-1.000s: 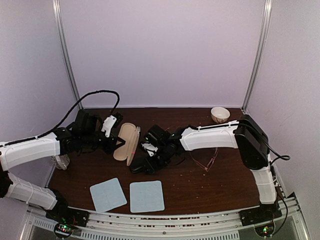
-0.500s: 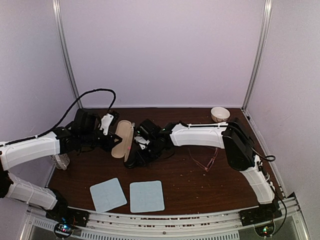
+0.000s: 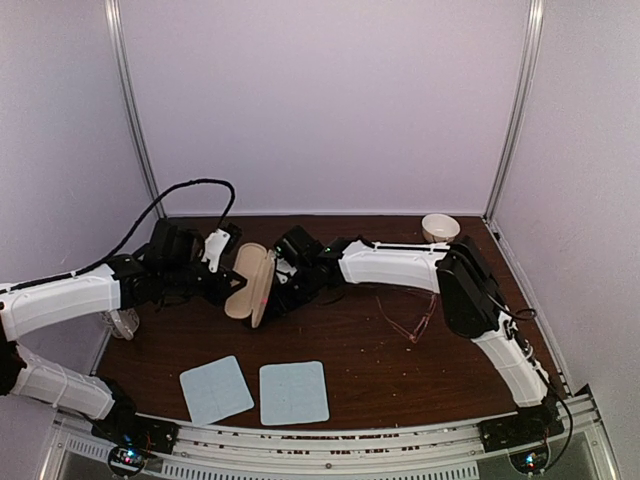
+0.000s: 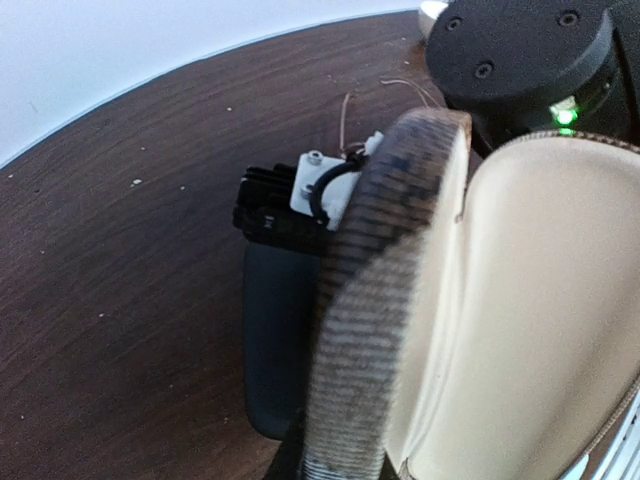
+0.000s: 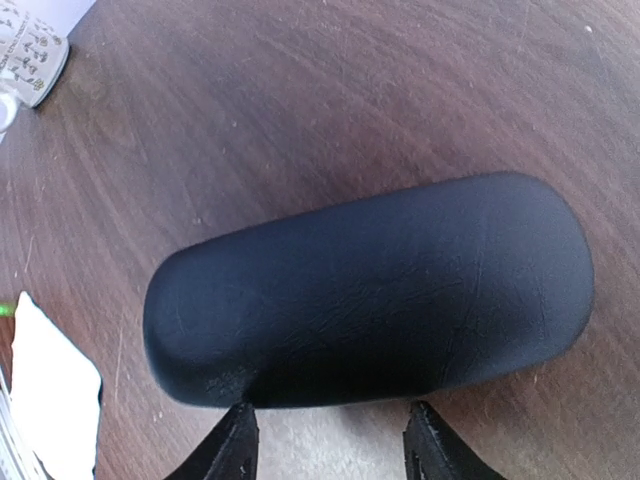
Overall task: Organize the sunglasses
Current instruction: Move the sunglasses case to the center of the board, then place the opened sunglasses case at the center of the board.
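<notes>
Visibly, thin copper-wire sunglasses (image 3: 409,326) rest on the grained dark-wood table (image 3: 400,375).

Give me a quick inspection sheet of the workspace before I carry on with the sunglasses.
Surface: dark wooden table, scattered with pale specks.
Job's things: one pair of sunglasses lying right of centre, untouched; second pair not made out.
Clutter: tan case open; black case closed, lying flat; two blue cloths; bowl; patterned cup.
Grippers: left gripper shut on the tan case; right gripper open, fingertips at the black case's edge.
Cables: black cable looping above the left arm.
Surroundings: lilac walls, metal uprights.
</notes>
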